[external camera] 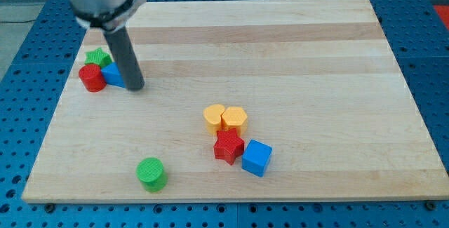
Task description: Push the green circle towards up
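The green circle (151, 174) is a short green cylinder standing near the board's bottom edge, left of centre. My tip (135, 86) rests on the board at the upper left, touching or nearly touching the right side of a blue block (112, 75). The tip is far above the green circle and slightly to its left. The rod rises from the tip to the arm at the view's top left.
A red block (91, 78) and a green star (97, 57) sit beside the blue block at the left edge. In the middle are a yellow heart (214, 118), a yellow hexagon (235, 119), a red star (229, 146) and a blue cube (257, 158).
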You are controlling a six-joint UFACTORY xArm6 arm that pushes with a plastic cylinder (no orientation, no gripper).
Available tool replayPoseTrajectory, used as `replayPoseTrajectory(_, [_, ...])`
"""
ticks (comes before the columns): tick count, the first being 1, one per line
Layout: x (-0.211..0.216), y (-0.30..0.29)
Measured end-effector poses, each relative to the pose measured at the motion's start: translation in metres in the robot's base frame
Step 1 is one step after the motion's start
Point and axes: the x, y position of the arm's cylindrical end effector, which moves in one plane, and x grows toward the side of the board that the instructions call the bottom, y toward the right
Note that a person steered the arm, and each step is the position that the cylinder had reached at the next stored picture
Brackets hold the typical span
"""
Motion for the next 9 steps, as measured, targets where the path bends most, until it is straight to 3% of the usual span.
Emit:
replayPoseTrajectory(3, [0.165, -0.024])
replayPoseTrajectory(9, [0.167, 0.12])
